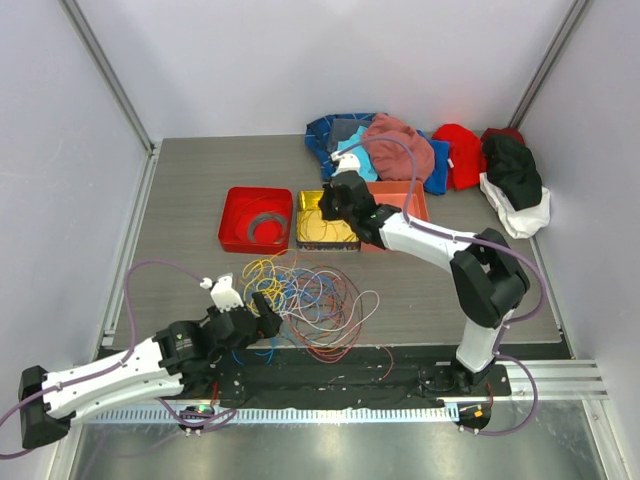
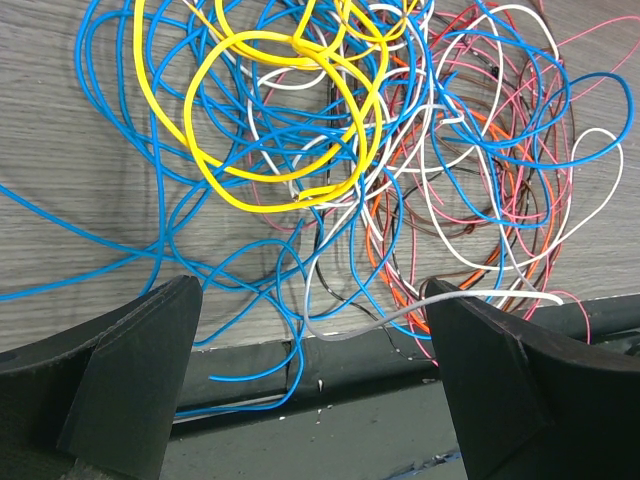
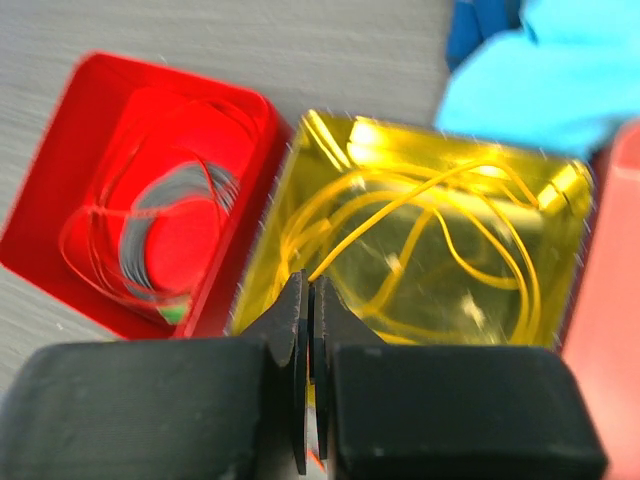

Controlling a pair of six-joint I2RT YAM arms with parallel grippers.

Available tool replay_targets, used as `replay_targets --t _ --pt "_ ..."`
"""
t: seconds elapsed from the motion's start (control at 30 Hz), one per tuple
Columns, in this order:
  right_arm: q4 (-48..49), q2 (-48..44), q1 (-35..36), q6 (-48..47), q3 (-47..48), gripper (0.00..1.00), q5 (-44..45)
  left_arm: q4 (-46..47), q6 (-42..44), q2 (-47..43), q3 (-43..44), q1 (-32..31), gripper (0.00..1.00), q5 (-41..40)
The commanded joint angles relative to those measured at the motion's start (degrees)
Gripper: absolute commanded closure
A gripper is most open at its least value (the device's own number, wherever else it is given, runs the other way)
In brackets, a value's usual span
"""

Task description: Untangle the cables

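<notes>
The cables [image 1: 312,298] lie as a loose tangle of blue, yellow, red, orange, pink, white and grey wires on the table in front of the arms. In the left wrist view the cables [image 2: 330,150] fill the upper frame, with a thick yellow loop [image 2: 250,190] on top. My left gripper [image 1: 262,315] is open at the tangle's near left edge; its jaws [image 2: 310,300] stand wide apart with a grey wire [image 2: 400,315] crossing between them, not held. My right gripper [image 1: 325,212] is shut on a thin yellow cable [image 3: 370,226] over the yellow tray [image 3: 270,220], fingertips [image 3: 312,285] pressed together.
A red tray [image 1: 228,215] holding a grey and red coil [image 3: 150,230] stands left of the yellow tray [image 1: 300,240]. An orange tray [image 1: 405,195] stands to its right. A heap of clothes [image 1: 400,150] lies along the back. A black rail [image 2: 350,400] runs along the near edge.
</notes>
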Motion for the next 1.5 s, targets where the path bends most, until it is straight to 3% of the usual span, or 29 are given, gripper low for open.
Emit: replay_targets --t 0.0,0.2,0.23,0.37,0.53,0.7,1.0,1.3,1.47 --pt "4.1 4.3 -0.3 -1.7 7.5 0.99 -1.0 2.8 1.0 1.1 0.8 -0.1 0.0 -0.9" --pt "2.1 10.1 -0.9 -2.5 12.3 0.97 -1.4 1.8 1.0 0.4 1.3 -0.1 0.0 -1.9" --pt "2.0 10.1 -0.9 -2.5 12.2 0.92 -1.4 1.4 0.9 0.1 1.4 -0.1 0.0 -2.0" --pt "2.6 8.2 -0.8 -2.6 9.7 0.47 -0.3 1.4 0.9 -0.5 1.1 -0.1 0.0 -2.4" --pt "1.6 3.7 -0.6 -3.7 6.9 0.3 3.2 2.3 1.4 0.1 1.4 -0.1 0.0 -2.6" --pt "0.6 -1.7 -0.5 -4.2 3.6 0.3 7.4 1.4 2.2 0.7 3.1 -0.1 0.0 -3.7" --pt "2.3 -21.3 2.9 -0.2 -10.5 0.3 8.3 -3.2 7.3 -1.2 11.3 -0.1 0.0 -12.6" --pt "0.9 -37.9 10.6 4.2 -26.6 0.32 7.0 -5.1 15.0 6.4 22.0 0.4 0.0 -23.4" --pt "1.9 -41.2 14.1 8.5 -34.9 0.34 6.0 1.2 19.1 13.2 21.0 5.3 0.0 -18.8"
